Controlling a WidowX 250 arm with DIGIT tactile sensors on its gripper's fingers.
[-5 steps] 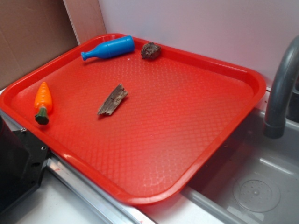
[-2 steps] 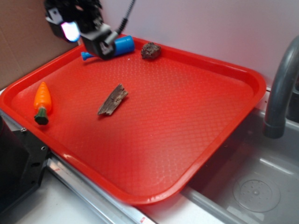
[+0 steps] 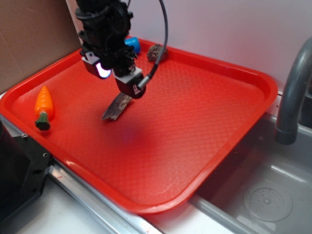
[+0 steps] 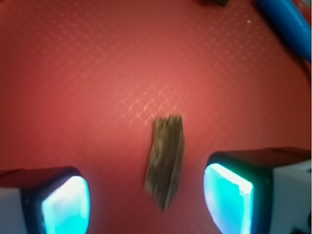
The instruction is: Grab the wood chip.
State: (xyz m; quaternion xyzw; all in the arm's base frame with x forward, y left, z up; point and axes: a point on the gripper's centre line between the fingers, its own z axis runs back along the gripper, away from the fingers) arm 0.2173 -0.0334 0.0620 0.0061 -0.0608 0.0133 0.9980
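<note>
Red tray [image 3: 219, 92] holds the wood chip [image 4: 165, 161], partly hidden under the wide-open end effector [image 4: 146, 204].

The arm [image 3: 105, 24] is black, with a thin black cable [image 3: 163, 34] looping behind it. The claw [image 3: 119, 80] has black-framed fingers [image 4: 229, 190] with pads glowing cyan.

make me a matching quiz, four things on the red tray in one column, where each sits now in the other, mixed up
Things:
1. wood chip
2. toy carrot
3. blue bottle
4. brown lump

Places:
A. left side of the tray
B. back edge, partly hidden by the arm
C. between the open fingers of the gripper
D. back edge, right of the bottle

Pairs: 1-C, 2-A, 3-B, 4-D
</note>
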